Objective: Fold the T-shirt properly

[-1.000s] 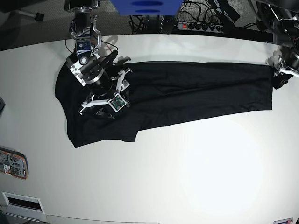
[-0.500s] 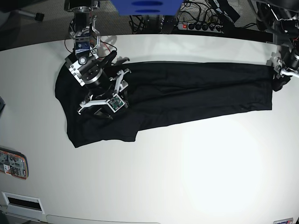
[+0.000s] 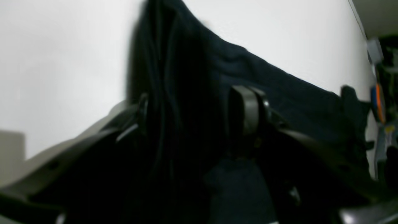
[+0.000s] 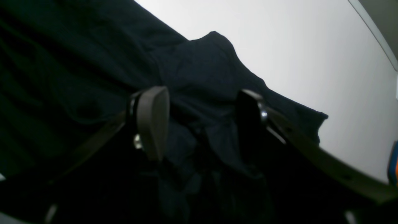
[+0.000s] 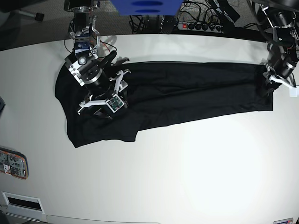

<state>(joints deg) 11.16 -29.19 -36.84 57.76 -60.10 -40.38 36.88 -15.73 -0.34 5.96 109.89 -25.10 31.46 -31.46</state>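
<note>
- Left gripper (image 3: 192, 115): jaws stood apart with dark cloth bunched between them; whether they pinched it could not be told. Over the last second this arm had moved in from the table's right edge and carried the shirt's right hem inward a little.
- Right gripper (image 4: 199, 121): jaws parted over folded cloth, nothing visibly clamped; it sat unmoved on the shirt's left part.
- Shirt (image 5: 187, 93): a long black band across the far half of the table (image 5: 187, 177), wider at the left. Judgement: the crosswise fold had not yet begun.
- Surroundings: a power strip (image 5: 201, 25) beyond the far edge and a small card (image 5: 13, 163) at the near left, both well apart. Nothing obstructed.
</note>
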